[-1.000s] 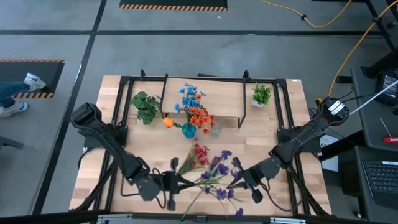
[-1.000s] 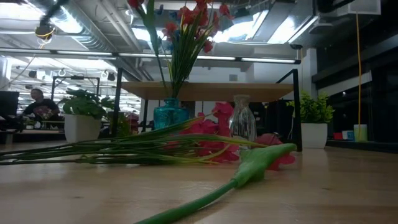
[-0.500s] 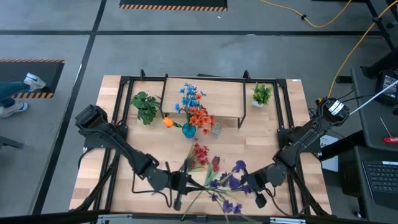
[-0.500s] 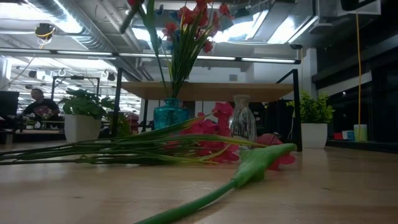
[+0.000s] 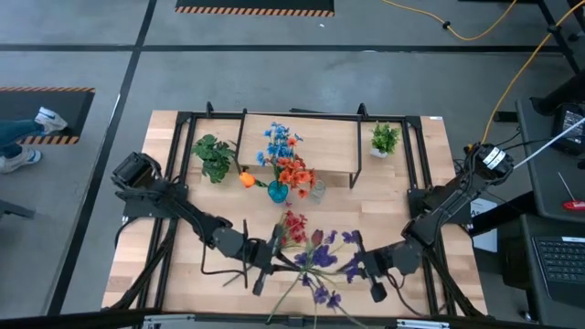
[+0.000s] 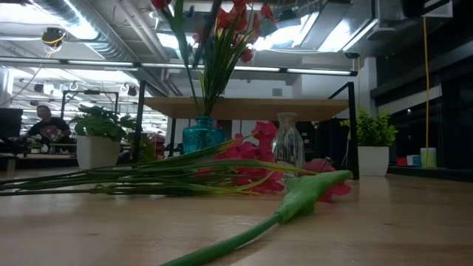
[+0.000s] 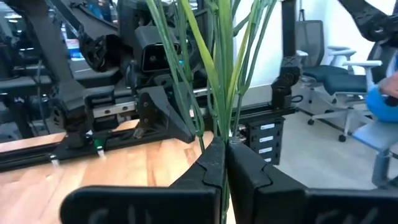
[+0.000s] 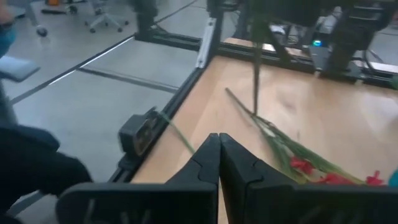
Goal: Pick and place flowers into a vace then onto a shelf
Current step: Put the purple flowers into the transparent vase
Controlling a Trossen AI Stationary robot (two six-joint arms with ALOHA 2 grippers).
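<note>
My left gripper (image 5: 270,256) is near the table's front middle, shut on a bunch of purple flowers (image 5: 322,260). Their green stems (image 7: 221,74) run on past its fingers toward the right arm. My right gripper (image 5: 361,268) is shut just right of the blooms. Red flowers (image 5: 292,224) lie flat on the tabletop. A blue vase (image 5: 277,192) with blue and orange flowers and an empty clear vase (image 5: 317,189) stand on the table at the shelf's (image 5: 320,142) front edge. An orange tulip (image 5: 247,180) leans left out of the blue vase. My left gripper pinches several thin green stems (image 7: 219,127) together between its two fingers, which lie across them. The stems stand out beyond the fingertips and the bunch is held above the table. My right gripper has a thin green stem (image 8: 177,134) running toward its fingertips; I cannot tell whether it touches it.
Two small potted plants (image 5: 215,157) (image 5: 384,139) stand at the shelf's left and right ends. Black frame rails run along the table's edges. In the low view, long stems (image 6: 148,177) and a thick green stem (image 6: 295,203) lie on the table before the vases.
My left gripper has gone toward the table's right edge and a little toward the far edge, carrying the stems. The purple blooms, spread out toward the front edge before, are now drawn closer together between the two grippers.
</note>
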